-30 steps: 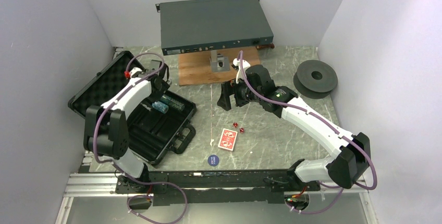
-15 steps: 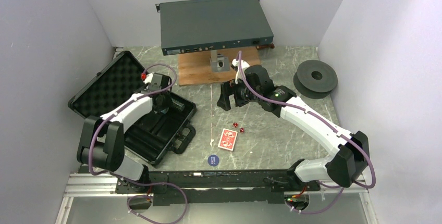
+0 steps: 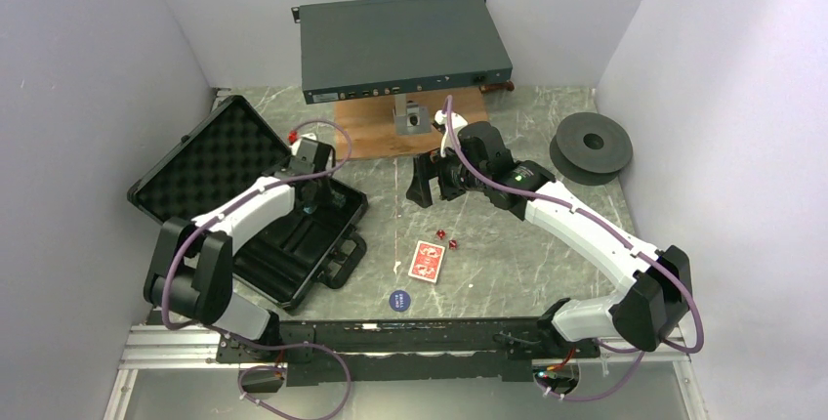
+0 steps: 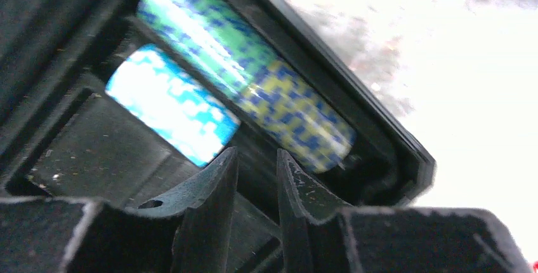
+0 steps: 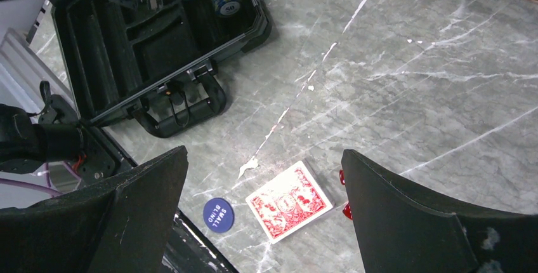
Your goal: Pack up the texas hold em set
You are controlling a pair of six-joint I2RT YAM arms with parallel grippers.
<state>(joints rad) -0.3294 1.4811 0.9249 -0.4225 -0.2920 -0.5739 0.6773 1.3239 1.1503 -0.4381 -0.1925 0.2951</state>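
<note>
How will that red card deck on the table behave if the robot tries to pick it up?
The card deck lies flat on the smooth marble table, so it will probably slide when nudged. It looks thin, leaving little edge to pinch. If the cards are loose, which I cannot tell, they may fan apart.

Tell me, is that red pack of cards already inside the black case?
No, the red pack of cards lies on the table, apart from the open black case.

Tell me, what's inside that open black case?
The case holds rows of poker chips in slots along one edge, plus empty slots. The left arm covers part of the tray, so anything beneath it is hidden.
</note>
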